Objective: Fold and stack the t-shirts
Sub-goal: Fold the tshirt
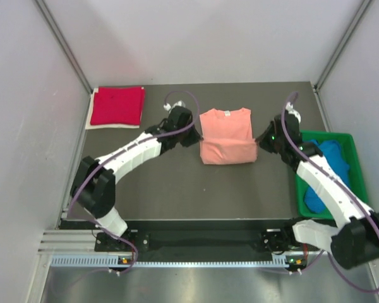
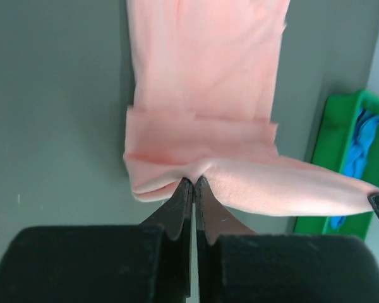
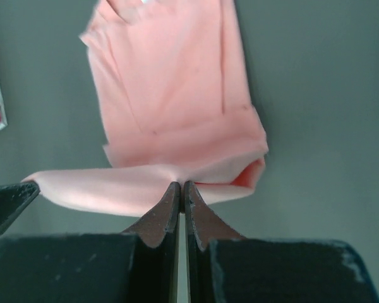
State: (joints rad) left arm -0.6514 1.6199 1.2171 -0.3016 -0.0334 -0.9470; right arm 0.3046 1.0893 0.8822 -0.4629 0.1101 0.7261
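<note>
The pink tee point(image 1: 225, 136) is spread flat with its sleeves folded in and its collar at the far end. Its hem is doubled back, and the fold's two corners are pinched between the left fingers point(image 2: 177, 213) and the right fingers point(image 3: 166, 213). The red tee point(image 1: 117, 105) is folded square, well left of the left fingers. The blue tee point(image 1: 328, 170) is crumpled just right of the right fingers.

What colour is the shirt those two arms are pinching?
The shirt is salmon pink, plainest in the left wrist view.
</note>
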